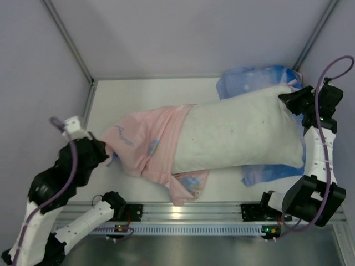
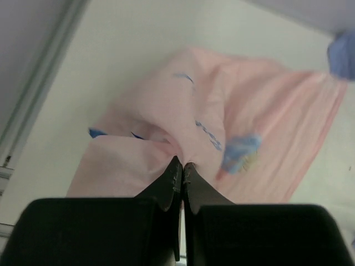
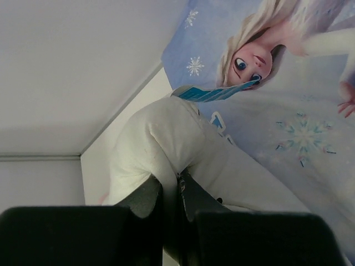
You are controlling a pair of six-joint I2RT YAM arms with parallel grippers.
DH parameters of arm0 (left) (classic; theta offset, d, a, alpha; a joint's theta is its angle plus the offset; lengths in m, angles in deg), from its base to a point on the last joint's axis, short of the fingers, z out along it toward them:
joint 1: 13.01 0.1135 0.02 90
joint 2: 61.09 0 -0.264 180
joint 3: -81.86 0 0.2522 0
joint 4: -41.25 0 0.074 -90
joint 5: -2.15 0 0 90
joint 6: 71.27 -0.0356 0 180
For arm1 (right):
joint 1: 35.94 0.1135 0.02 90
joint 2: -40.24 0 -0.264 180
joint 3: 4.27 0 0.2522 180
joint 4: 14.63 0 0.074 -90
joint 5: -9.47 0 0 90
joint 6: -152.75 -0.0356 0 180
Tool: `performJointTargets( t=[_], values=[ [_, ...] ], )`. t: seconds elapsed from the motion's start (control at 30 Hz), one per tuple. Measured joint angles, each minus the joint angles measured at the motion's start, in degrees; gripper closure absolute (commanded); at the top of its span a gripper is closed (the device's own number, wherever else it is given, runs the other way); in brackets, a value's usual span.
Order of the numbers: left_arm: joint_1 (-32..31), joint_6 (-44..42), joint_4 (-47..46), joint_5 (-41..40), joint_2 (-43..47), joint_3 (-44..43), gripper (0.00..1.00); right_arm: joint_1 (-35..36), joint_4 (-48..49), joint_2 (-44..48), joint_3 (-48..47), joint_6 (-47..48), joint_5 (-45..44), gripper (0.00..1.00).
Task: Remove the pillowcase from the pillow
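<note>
the left end of the pillow (image 1: pixel 238 136) is out of sight inside the pillowcase (image 1: pixel 147 141); how far it reaches in cannot be told. blue printed fabric (image 1: pixel 252 80) lies mostly hidden under the pillow. the left end effector (image 2: pixel 178 166) covers the fold its tips pinch, and the blue marks (image 2: pixel 239 154) on the pink cloth there are too blurred to read. the right end effector (image 3: pixel 171 180) has its tips sunk into the pillow's corner; the right wrist view's edge cuts off the printed figure (image 3: pixel 260 55).

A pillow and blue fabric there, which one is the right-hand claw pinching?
The bare white pillow on top; the right gripper nips its corner. The fabric underneath wears blue Elsa print.
</note>
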Motion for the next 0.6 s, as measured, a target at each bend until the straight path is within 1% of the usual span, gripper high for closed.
performJointTargets(
  t=[0.1, 0.17, 0.23, 0.27, 0.3, 0.33, 0.37, 0.4, 0.5, 0.53, 0.57, 0.6],
  values=[
    [0.0, -1.11, -6.54, 9.29, -8.74, 8.09, 1.0, 2.12, 1.25, 2.86, 2.75, 1.84, -1.57, 1.0],
    [-0.04, -1.99, -9.77, 13.66, -14.16, 10.91, 0.98, 3.04, 1.49, 4.76, 4.9, 3.06, -2.19, 1.0],
    [-0.04, -3.32, -12.37, 16.85, -19.63, 12.44, 0.79, 4.09, 1.86, 6.49, 7.13, 4.68, -2.78, 1.0],
    [-0.04, -4.11, -13.27, 17.99, -21.51, 12.57, 0.48, 4.59, 2.05, 7.43, 8.39, 5.53, -3.15, 1.0],
    [-0.04, -5.07, -14.19, 18.84, -22.91, 12.52, 0.37, 5.01, 2.01, 8.39, 9.62, 6.34, -3.45, 0.98],
    [-0.04, -5.51, -14.91, 19.56, -24.02, 12.24, 0.3, 5.35, 2.01, 9.33, 10.78, 7.17, -3.69, 0.86],
    [-0.04, -6.03, -15.3, 19.91, -24.76, 11.74, 0.18, 5.62, 1.95, 10.14, 11.63, 7.8, -3.91, 0.77],
    [-0.04, -6.78, -15.82, 20.2, -25.62, 10.84, 0.15, 5.92, 1.84, 11.19, 12.55, 8.9, -4.13, 0.72],
    [-0.04, -8.98, -16.61, 20.26, -29.31, 5.05, 0.1, 6.43, 1.53, 12.87, 13.35, 11.32, -4.5, 0.68],
    [-0.04, -9.86, -17.03, 20.22, -30.8, 2.47, 0.04, 6.49, 1.53, 13.18, 13.46, 12.07, -4.48, 0.63],
    [-0.04, -10.91, -17.29, 20.2, -32.63, -0.39, 0.01, 6.56, 1.42, 13.27, 13.49, 12.35, -4.46, 0.6],
    [-0.04, -11.85, -18.01, 20.2, -34.36, -2.75, 0.01, 6.6, 1.36, 13.27, 13.49, 12.85, -4.46, 0.57]
  ],
)
